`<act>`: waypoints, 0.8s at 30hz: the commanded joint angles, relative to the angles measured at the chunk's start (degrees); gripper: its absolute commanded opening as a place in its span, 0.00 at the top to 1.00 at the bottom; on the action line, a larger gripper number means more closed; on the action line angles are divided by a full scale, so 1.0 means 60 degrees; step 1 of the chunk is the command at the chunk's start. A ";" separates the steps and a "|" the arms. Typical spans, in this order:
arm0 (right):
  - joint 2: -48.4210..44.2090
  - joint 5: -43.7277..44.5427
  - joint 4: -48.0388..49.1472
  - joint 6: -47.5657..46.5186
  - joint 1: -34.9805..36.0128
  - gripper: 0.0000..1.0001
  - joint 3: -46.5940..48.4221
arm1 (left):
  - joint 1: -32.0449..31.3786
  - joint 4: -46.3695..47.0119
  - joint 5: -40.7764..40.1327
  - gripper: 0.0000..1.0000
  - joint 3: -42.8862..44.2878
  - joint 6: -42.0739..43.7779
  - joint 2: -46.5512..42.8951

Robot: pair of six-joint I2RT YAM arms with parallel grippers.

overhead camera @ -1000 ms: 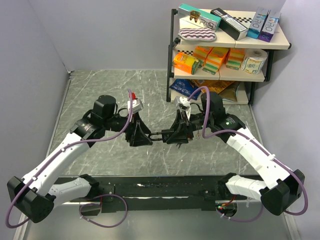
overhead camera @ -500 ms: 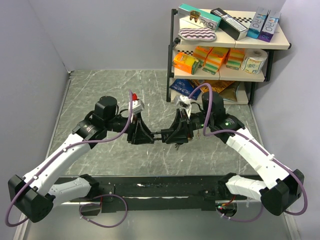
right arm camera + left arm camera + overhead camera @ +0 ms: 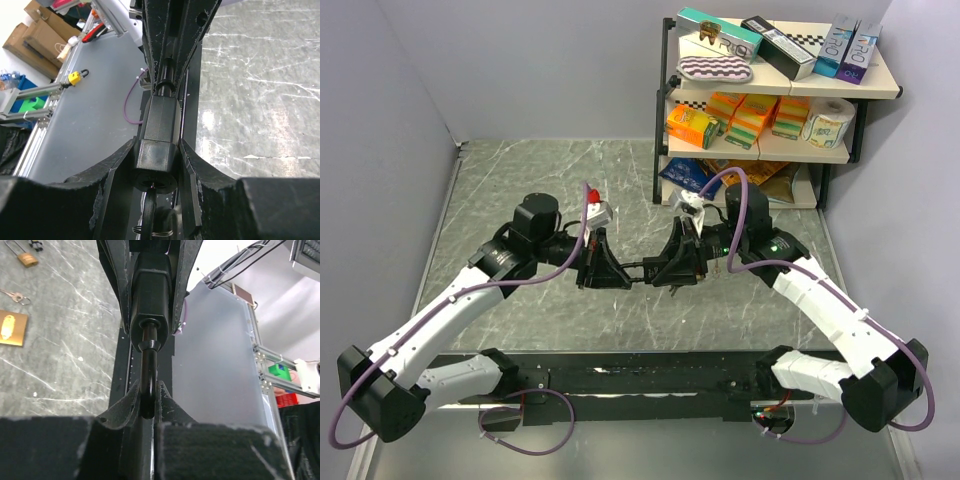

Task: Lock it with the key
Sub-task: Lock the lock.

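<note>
A black padlock (image 3: 640, 270) hangs in the air between my two grippers, over the middle of the table. My right gripper (image 3: 159, 150) is shut on the lock's body (image 3: 159, 135), one finger on each side. The black key (image 3: 149, 215) sticks out of the body's end toward the right wrist camera, with a wire ring (image 3: 160, 232) on it. My left gripper (image 3: 148, 400) is shut on the lock's thin black shackle (image 3: 148, 385), which runs into the body (image 3: 150, 295). From above, the left gripper (image 3: 610, 274) and the right gripper (image 3: 665, 272) face each other.
A shelf unit (image 3: 770, 90) with boxes and a paper roll stands at the back right. On the table lie a small brass padlock (image 3: 27, 259), a loose key (image 3: 15, 295) and a brass plate (image 3: 11, 327). Grey walls close off the left and the back.
My left gripper has moved right onto the shackle and its fingers have closed on it. The right gripper has kept its hold on the lock body.
</note>
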 commanded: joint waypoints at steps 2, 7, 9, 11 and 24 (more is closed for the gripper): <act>-0.0213 -0.0445 0.0274 -0.0368 0.0033 1.00 0.0328 | -0.0304 0.0997 0.0347 0.99 0.0316 -0.0346 0.0198; -0.0169 -0.0795 -0.0121 -0.0588 0.0033 0.85 0.0445 | -0.0188 0.1201 0.0287 0.99 0.0316 -0.0638 0.0082; -0.0213 -0.0811 -0.0514 -0.0866 -0.0011 0.64 0.0519 | -0.0041 0.1609 0.0273 0.99 0.0170 -0.0930 -0.0064; -0.0272 -0.0811 -0.0707 -0.1027 -0.0157 0.46 0.0519 | 0.0208 0.1977 0.0346 0.99 -0.0005 -0.1151 -0.0299; 0.0006 -0.1060 0.0990 0.0580 -0.0465 0.14 0.0153 | 0.0282 0.2286 0.0463 0.99 0.0199 -0.1386 -0.0388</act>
